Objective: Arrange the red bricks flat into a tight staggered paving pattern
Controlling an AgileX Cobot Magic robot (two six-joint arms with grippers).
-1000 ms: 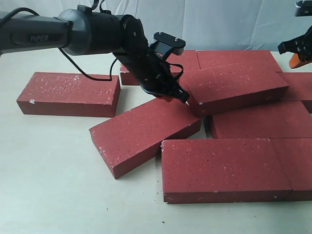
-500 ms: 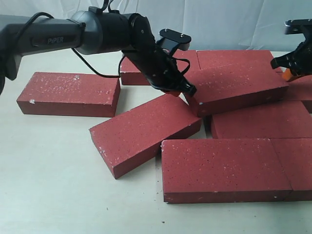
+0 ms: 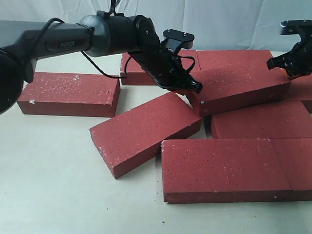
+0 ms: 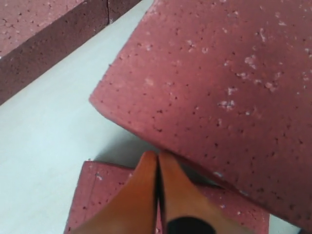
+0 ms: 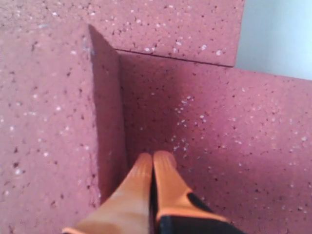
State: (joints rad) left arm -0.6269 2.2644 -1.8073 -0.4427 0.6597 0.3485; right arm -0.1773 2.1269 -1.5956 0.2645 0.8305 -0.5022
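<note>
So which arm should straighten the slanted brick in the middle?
Left, probably: the left tool, shut, sits at the slanted brick's far corner; the right tool is off at the raised brick's other end.

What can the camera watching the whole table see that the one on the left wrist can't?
Only the exterior view shows the wider layout: the lone brick off to the left, the front brick, and the right gripper at the far right. Only the left wrist view shows, close up, that the left gripper has its orange fingers pressed together with nothing between them. Both show that gripper's tip beside the corner of the tilted brick, with pale table next to it.
</note>
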